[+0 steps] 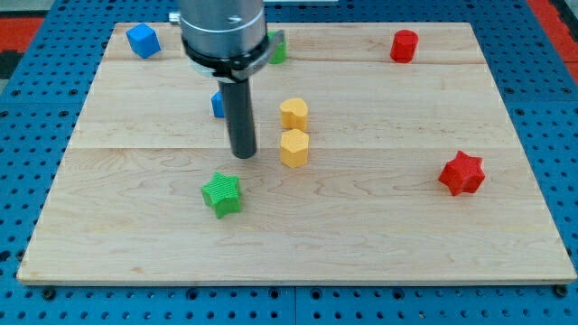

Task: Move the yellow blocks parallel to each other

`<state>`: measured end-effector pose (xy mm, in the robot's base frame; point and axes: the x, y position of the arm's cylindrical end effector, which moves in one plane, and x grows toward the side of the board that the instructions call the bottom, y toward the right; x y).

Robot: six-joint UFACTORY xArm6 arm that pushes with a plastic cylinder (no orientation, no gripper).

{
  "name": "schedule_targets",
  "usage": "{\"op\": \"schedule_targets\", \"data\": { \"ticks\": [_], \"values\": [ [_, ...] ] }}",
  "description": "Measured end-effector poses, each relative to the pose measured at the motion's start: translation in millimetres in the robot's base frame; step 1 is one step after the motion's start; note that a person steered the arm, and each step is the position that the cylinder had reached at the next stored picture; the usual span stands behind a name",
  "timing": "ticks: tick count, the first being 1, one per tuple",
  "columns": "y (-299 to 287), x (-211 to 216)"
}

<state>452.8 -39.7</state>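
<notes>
Two yellow blocks sit near the board's middle: a rounded one (pixel 293 114) above and a hexagonal one (pixel 294 147) just below it, almost touching. My tip (pixel 244 155) is on the board to the left of the lower yellow hexagon, a small gap apart from it. The dark rod rises from the tip to the arm's grey body at the view's top.
A green star (pixel 222 194) lies below my tip. A blue block (pixel 218 104) is partly hidden behind the rod. A blue cube (pixel 143 41) is at top left, a green block (pixel 276 49) behind the arm, a red cylinder (pixel 404 45) at top right, a red star (pixel 461 173) at right.
</notes>
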Motion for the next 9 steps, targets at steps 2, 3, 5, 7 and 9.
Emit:
{"op": "schedule_targets", "data": {
  "ticks": [2,3,5,7,9],
  "values": [
    [165,-11],
    [221,-24],
    [132,-40],
    [126,-49],
    [126,-52]
  ]
}}
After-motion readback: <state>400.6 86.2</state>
